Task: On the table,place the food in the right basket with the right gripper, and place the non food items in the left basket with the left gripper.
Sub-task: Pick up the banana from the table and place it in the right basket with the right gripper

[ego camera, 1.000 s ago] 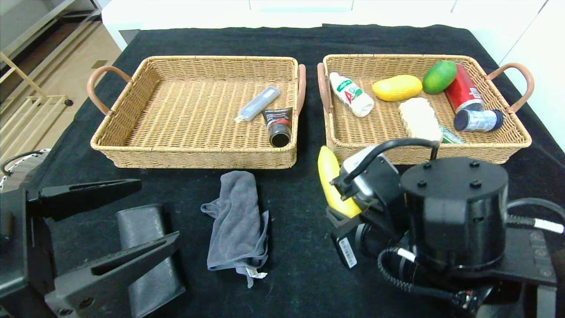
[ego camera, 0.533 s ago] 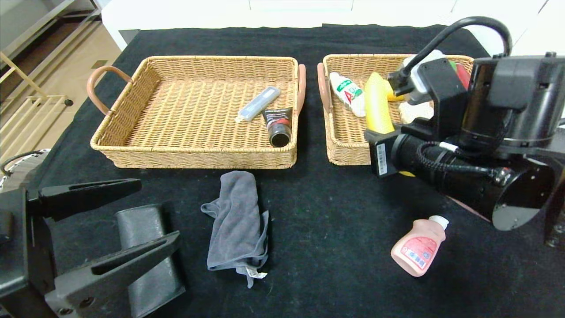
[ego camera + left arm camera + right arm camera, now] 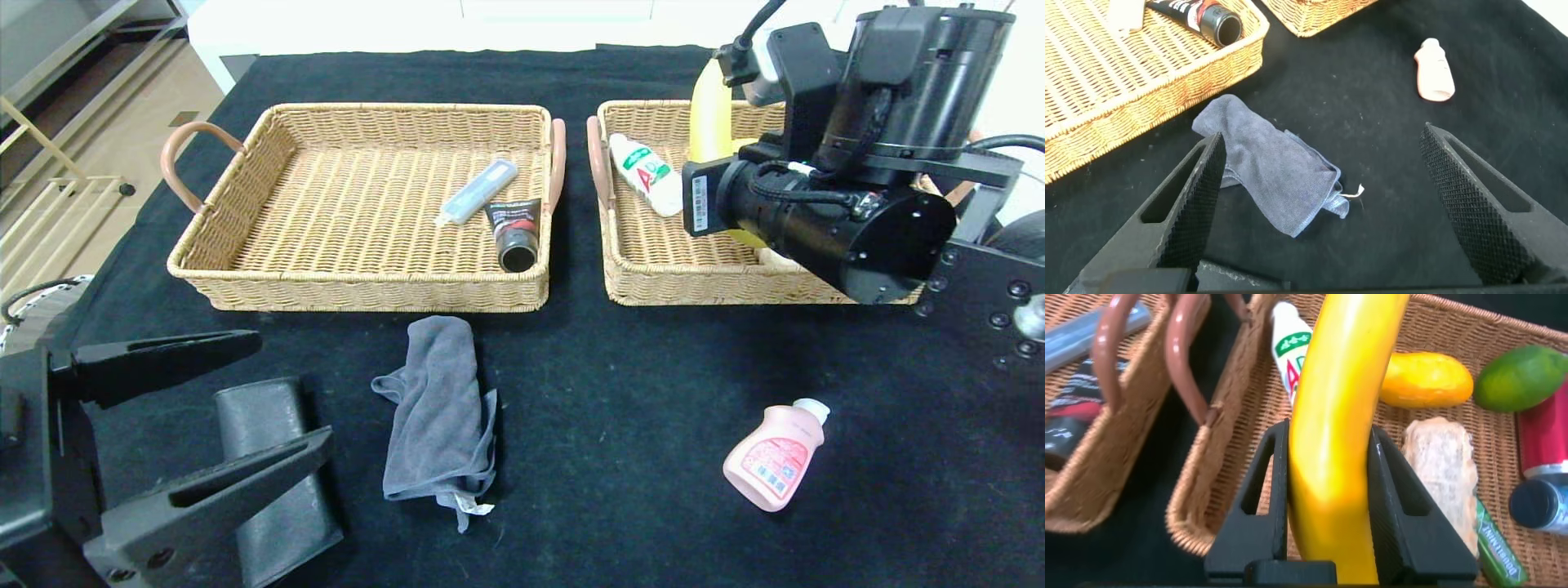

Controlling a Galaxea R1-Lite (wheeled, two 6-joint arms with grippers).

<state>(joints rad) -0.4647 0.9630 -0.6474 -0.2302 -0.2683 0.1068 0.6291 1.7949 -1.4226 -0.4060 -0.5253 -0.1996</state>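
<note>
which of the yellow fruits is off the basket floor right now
The banana, clamped upright between the right gripper fingers above the right basket; the yellow mango lies in it.

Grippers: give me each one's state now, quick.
Left gripper: open, empty, low over the cloth.
Right gripper: shut on the banana, above the right basket.

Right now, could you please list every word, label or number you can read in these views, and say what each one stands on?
"AD": large red letters under a green band on the white bottle in the right basket.
Pink bottle on the table: label print too small to read.
Black tube in the left basket: red-and-white label too blurred to read.
White sticker on the right arm: a barcode, unreadable.
The banana held in the right gripper has no label.
</note>
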